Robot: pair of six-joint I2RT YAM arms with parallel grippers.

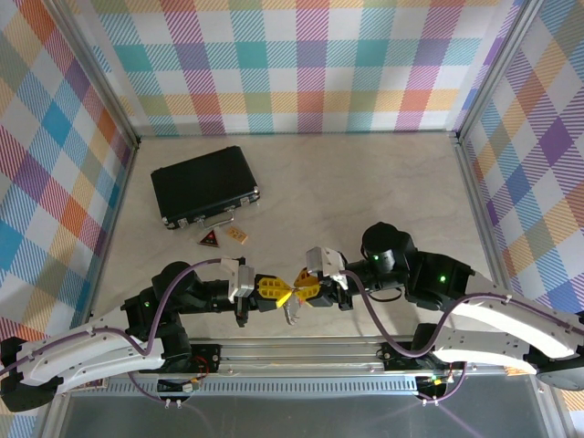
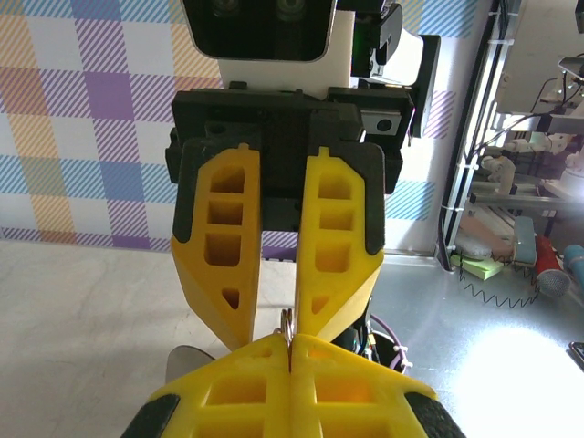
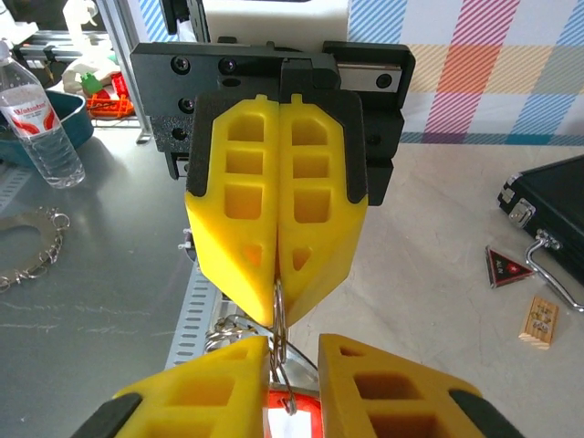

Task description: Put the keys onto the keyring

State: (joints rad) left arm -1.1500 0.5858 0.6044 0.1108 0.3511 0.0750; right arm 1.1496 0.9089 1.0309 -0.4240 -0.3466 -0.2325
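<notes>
The left gripper is clamped shut on the keyring, near-centre over the table. The right gripper faces it, fingers slightly apart around the keyring and the red-headed key. Whether it grips either, I cannot tell.

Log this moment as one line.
left jaws: shut on ring | right jaws: slightly apart around red-headed key | pose: tip to tip, ring running between right jaws | key on ring: cannot tell

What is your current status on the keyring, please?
Left gripper shut on keyring. Right gripper: jaws narrowly apart around red-headed key, grip unclear. Black case, triangular tag, tan tag lie clear.
</notes>
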